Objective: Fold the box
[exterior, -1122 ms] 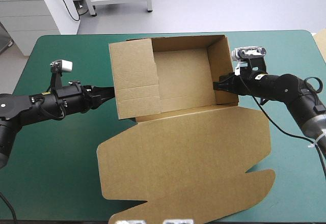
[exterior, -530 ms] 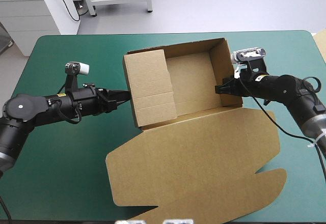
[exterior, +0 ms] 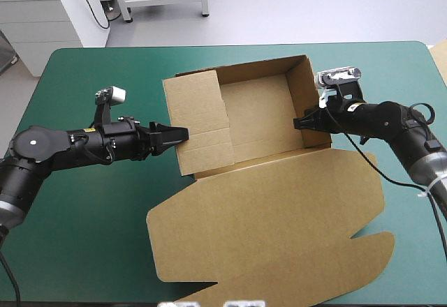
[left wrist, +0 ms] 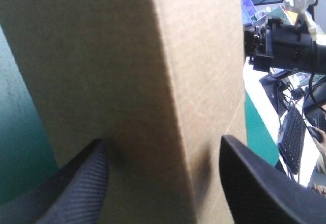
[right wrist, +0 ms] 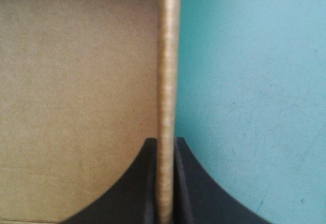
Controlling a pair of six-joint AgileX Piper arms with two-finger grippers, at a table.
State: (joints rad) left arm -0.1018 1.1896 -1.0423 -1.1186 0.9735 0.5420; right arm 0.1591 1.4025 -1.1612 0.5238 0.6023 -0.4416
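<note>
The brown box sits in the middle of the teal-green table as an open tray, its wide lid lying flat toward the near edge. My left gripper is at the folded-in left wall. In the left wrist view that wall stands between the spread black fingers of the left gripper, which is open. My right gripper pinches the upright right wall. The right wrist view shows the wall's thin edge clamped in the right gripper, which is shut on it.
Bare teal-green cover lies under and in front of the left arm, and more at the right front. A sliver of pale board shows at the table's far right edge.
The left arm pushed rightward, shifting the box to the right with it. Its fingers, shut earlier, have spread apart around the left wall. The right gripper kept its hold.
</note>
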